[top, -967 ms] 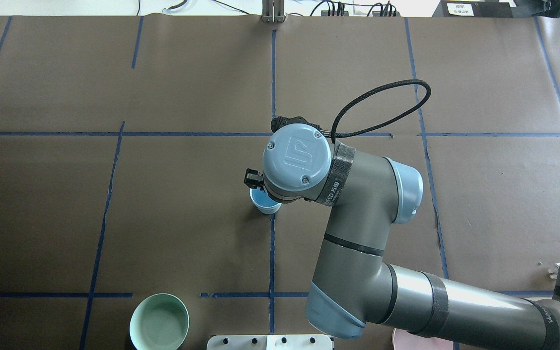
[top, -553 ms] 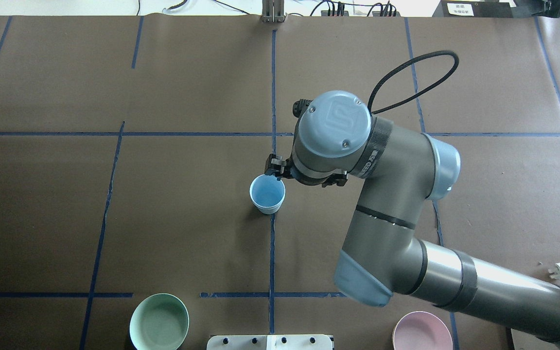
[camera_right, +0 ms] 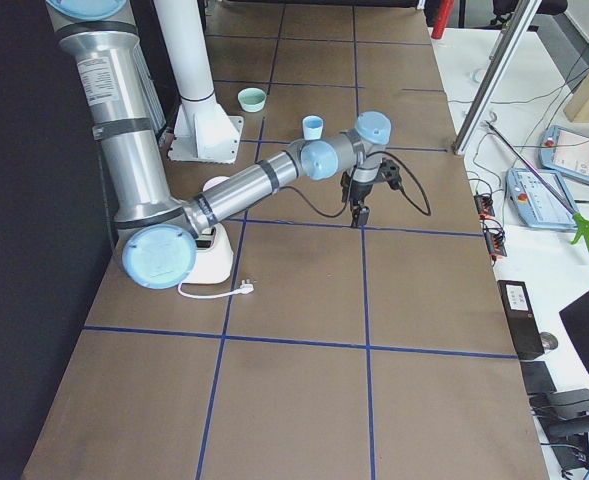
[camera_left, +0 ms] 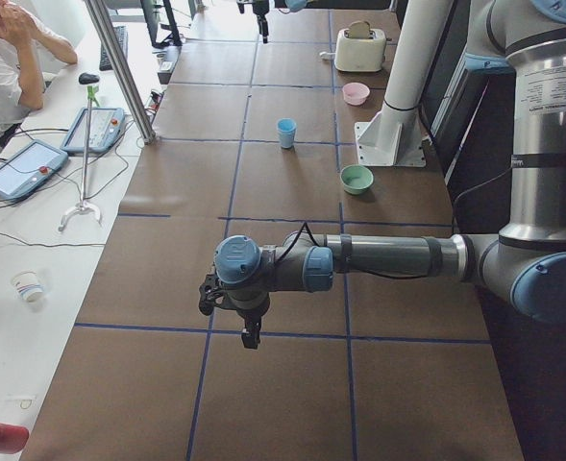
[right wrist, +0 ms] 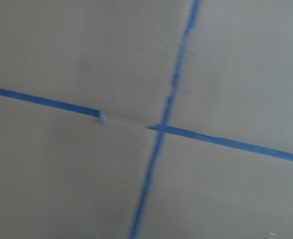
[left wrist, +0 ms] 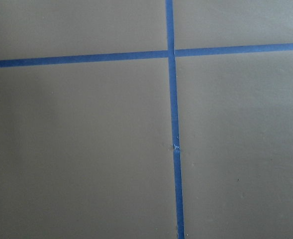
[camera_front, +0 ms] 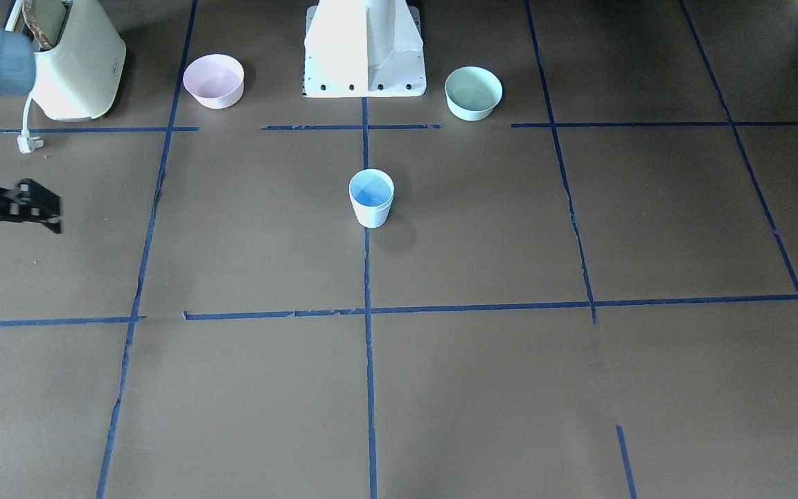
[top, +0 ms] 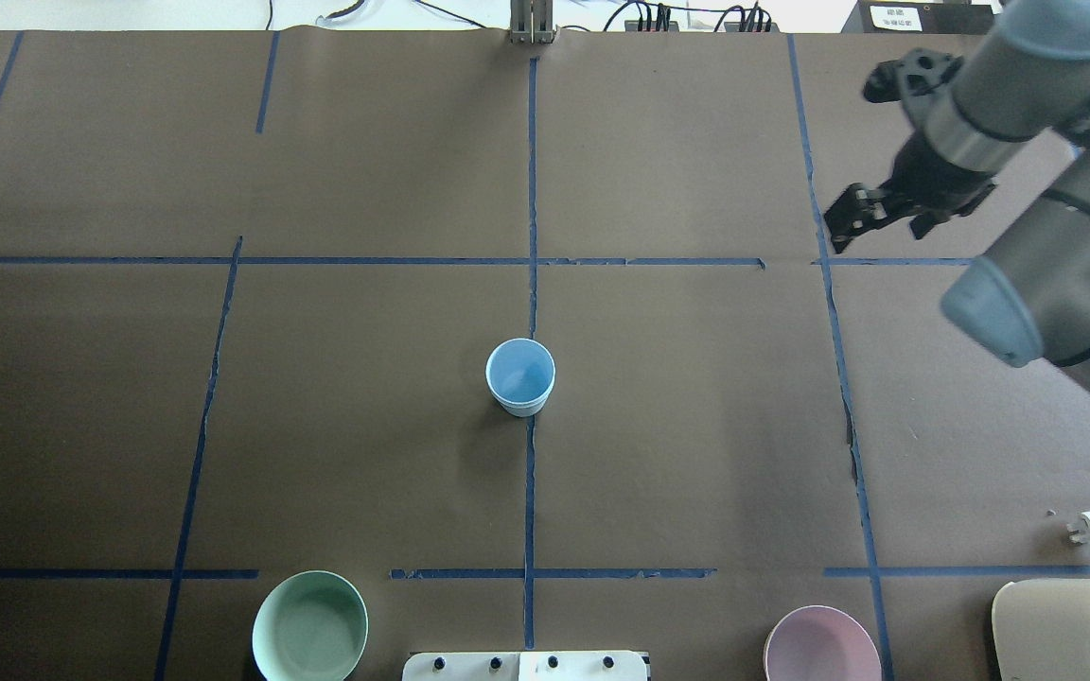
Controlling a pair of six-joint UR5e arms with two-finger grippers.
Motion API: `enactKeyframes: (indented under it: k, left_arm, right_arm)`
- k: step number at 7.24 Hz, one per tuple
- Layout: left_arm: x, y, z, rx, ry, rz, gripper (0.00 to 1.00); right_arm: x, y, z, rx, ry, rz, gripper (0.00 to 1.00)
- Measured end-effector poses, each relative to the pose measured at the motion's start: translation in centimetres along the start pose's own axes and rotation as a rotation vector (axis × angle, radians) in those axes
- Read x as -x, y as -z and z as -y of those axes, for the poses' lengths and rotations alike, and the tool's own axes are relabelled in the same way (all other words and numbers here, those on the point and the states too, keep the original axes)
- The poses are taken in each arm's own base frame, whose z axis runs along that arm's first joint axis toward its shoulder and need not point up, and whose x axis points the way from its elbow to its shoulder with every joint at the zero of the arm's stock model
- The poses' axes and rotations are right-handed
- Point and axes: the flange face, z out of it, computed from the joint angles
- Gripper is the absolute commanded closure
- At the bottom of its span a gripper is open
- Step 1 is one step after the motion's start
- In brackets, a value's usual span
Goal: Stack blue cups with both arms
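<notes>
One pale-blue cup stands upright on the table's centre line, also in the front view. Only one cup outline shows, and I cannot tell whether a second is nested in it. My right gripper hangs open and empty far to the cup's right, and it shows at the left edge of the front view. My left gripper shows only in the exterior left view, far from the cup and over bare table. I cannot tell whether it is open or shut.
A mint-green bowl and a pink bowl flank the white base pedestal at the near edge. A cream toaster with its loose plug sits at near right. An operator sits beyond the table's edge.
My right arm has pulled away from the cup, swinging far to the right and toward the table's far side. The cup has stayed in place.
</notes>
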Motion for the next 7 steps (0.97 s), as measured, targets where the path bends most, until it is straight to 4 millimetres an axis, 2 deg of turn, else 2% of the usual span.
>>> enactKeyframes:
  k: [1,2,3,4,5,7]
  left_arm:
    - [0.0,0.0,0.0,-0.001,-0.002,0.000,0.00]
    - [-0.2,0.1,0.0,-0.003,-0.006,-0.002,0.00]
    - [-0.1,0.1,-0.1,-0.004,-0.007,-0.002,0.00]
    - [0.1,-0.2,-0.3,0.002,-0.001,-0.003,0.00]
    - [0.4,-0.4,-0.4,0.010,0.007,-0.003,0.00]
    - [0.5,-0.5,-0.6,0.015,0.013,0.002,0.00]
  right_arm:
    - [-7.4,0.5,-5.1,0.009,0.049,0.006,0.00]
    - [-12.9,0.0,-10.6,0.030,0.060,0.006,0.00]
    - [-16.6,-1.0,-14.8,0.056,0.039,0.009,0.00]
    - [-18.7,-2.0,-17.0,0.078,0.010,0.015,0.00]
    - [-19.7,-2.7,-17.7,0.089,-0.008,0.021,0.00]
    - [-20.2,-3.1,-17.9,0.095,-0.018,0.027,0.00]
